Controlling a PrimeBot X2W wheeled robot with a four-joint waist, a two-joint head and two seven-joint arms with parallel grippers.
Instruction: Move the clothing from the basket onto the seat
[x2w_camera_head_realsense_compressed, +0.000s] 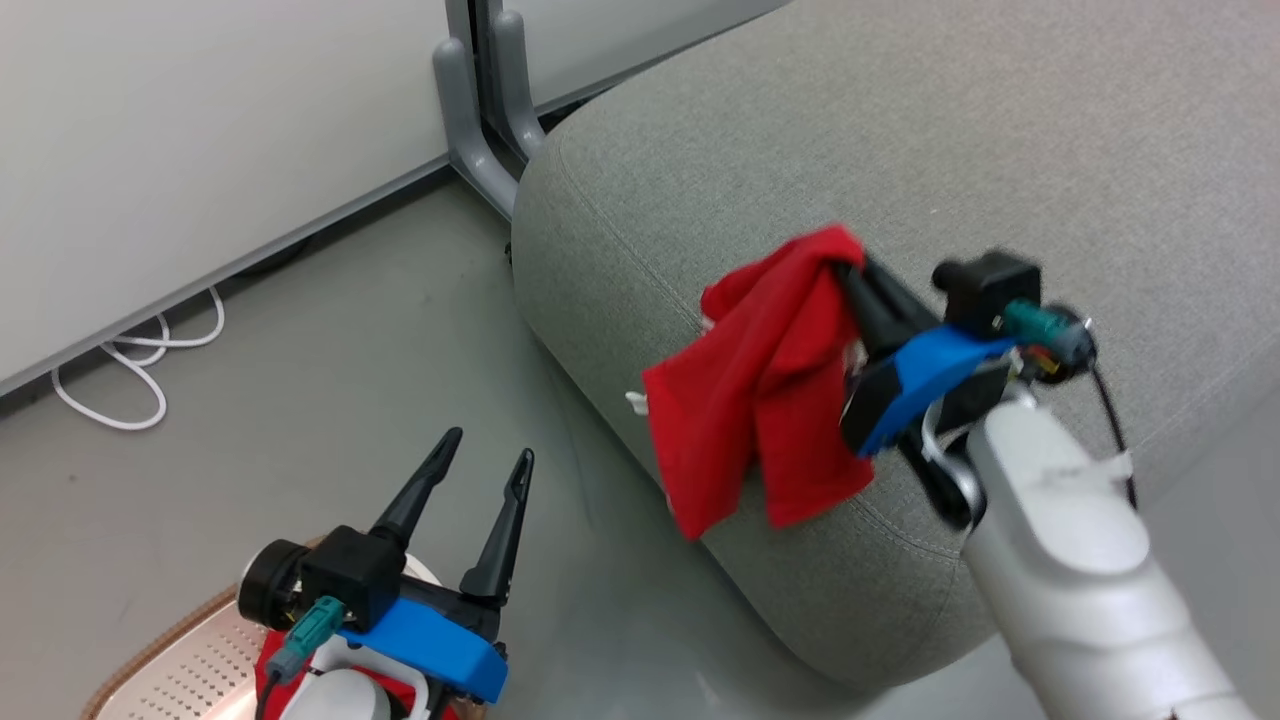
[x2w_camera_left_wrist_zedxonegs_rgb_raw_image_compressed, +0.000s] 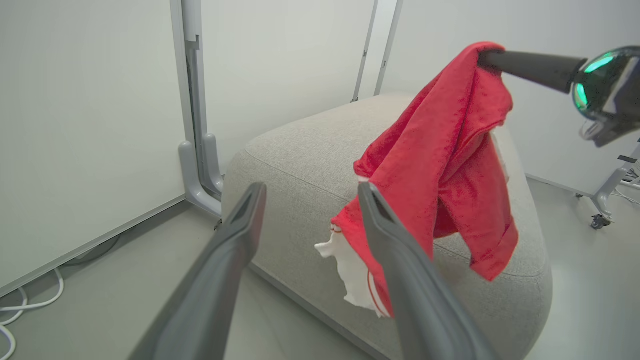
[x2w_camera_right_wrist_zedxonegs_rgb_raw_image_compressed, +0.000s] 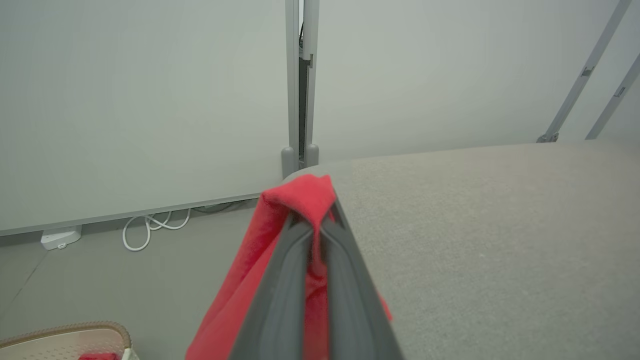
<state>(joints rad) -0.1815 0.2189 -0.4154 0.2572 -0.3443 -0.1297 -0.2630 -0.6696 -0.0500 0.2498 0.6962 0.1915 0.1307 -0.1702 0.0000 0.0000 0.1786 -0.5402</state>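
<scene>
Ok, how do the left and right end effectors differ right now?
The left end effector stands open and empty; the right end effector is shut on a red garment. The left one hovers above the basket; the right one holds its garment dangling at the seat edge. Left points up the head view, right toward its upper left. Both have dark fingers and blue mounts.

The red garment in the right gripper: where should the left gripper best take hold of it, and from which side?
Probably its lower corner with the white panel, approached from the robot's left. The garment hangs limp from the right gripper, shut on its top fold, and that corner dangles free, nearest the open left gripper.
</scene>
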